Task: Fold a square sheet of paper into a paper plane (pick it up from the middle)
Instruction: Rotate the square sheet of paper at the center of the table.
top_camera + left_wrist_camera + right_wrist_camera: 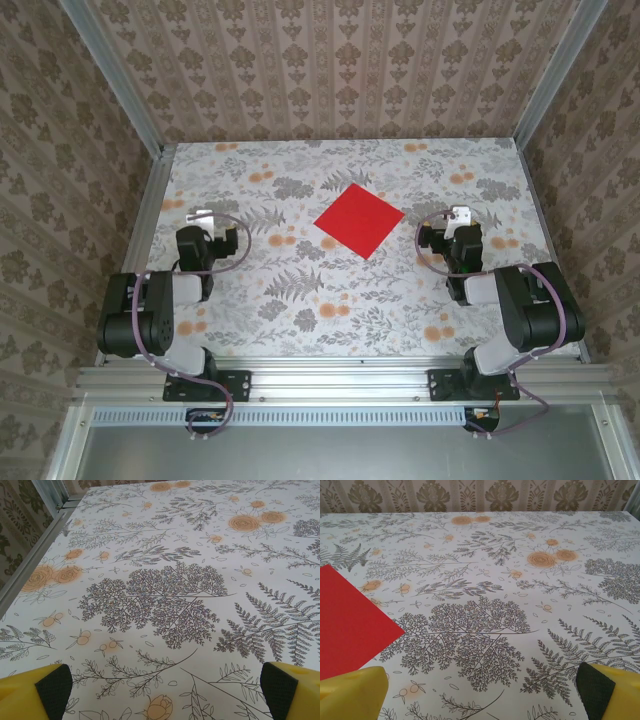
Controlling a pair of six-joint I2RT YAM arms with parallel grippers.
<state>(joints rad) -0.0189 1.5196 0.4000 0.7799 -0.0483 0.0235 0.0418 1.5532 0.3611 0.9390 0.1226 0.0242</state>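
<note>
1. Item: sheet [359, 220], one square of thin paper, plain bright red, with no print or marking visible.
2. State: unfolded, a single layer. No crease can be made out. Edges are straight and corners sharp.
3. Pose: lies flat on the bench [300, 300]. From the top view it is turned diamond-wise, with one corner toward the far wall and the opposite corner toward the near edge.
4. Position: slightly right of the bench's centre line and a little beyond mid-depth, well apart from every bench edge.
5. Right wrist view: the sheet [350, 625] enters from the left edge. One corner points right across the floral pattern. The surface is even and matte.
</note>
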